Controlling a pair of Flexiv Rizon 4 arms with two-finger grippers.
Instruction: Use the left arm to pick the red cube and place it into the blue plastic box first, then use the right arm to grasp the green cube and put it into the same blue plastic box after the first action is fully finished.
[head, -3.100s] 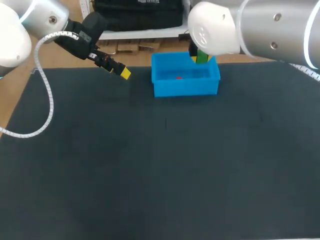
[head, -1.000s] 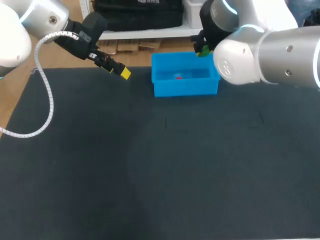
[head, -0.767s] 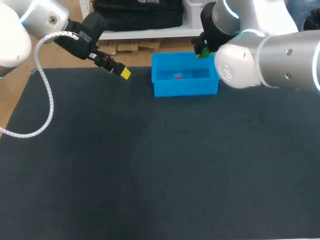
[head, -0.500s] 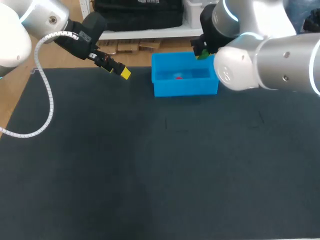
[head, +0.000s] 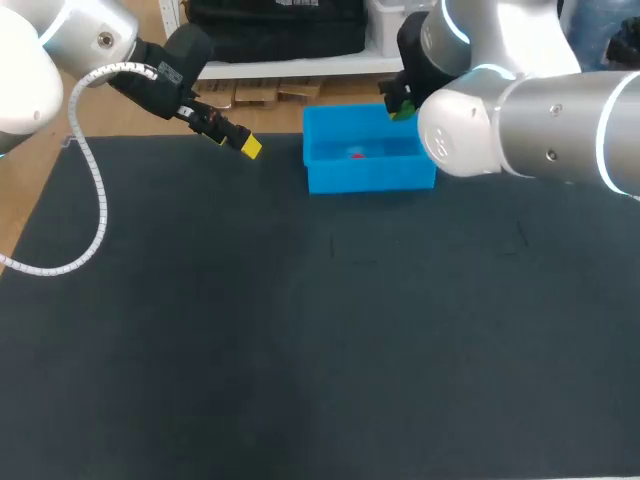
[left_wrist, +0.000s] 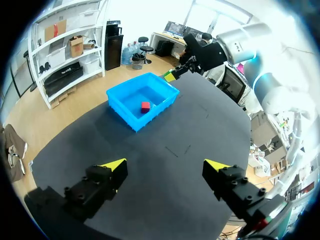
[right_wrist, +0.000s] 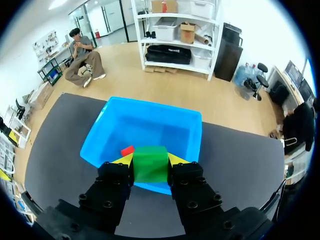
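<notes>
one cube is already home: the red cube (head: 357, 154) lies on the floor of the blue plastic box (head: 370, 180), so the first half of the task looks finished. the left gripper (head: 248, 146) hangs above the table (head: 300, 350) off to the box's left, well apart from it. its fingers are spread wide with nothing between them, and it has not stirred in the last three seconds.

what has changed is all on the right. three seconds ago the right arm (head: 520, 120) held its bulky joint high over the box's far side. it has since swung round, so that the joint now sits beside the box's right end. through that swing the right gripper (right_wrist: 150, 161) kept its fingers clamped on the green cube (right_wrist: 150, 164), one yellow tip on each side. the cube itself has shifted only slightly, staying by the box's far right corner, and in the last second it has hardly crept at all.

from the right wrist, the green cube hangs over the box's nearer wall rather than its middle, and the red cube shows just past it on the floor. i judge the carry nearly done but the release not yet safe. the gripper should travel a little further over the open box before letting go, or the cube may catch the rim
</notes>
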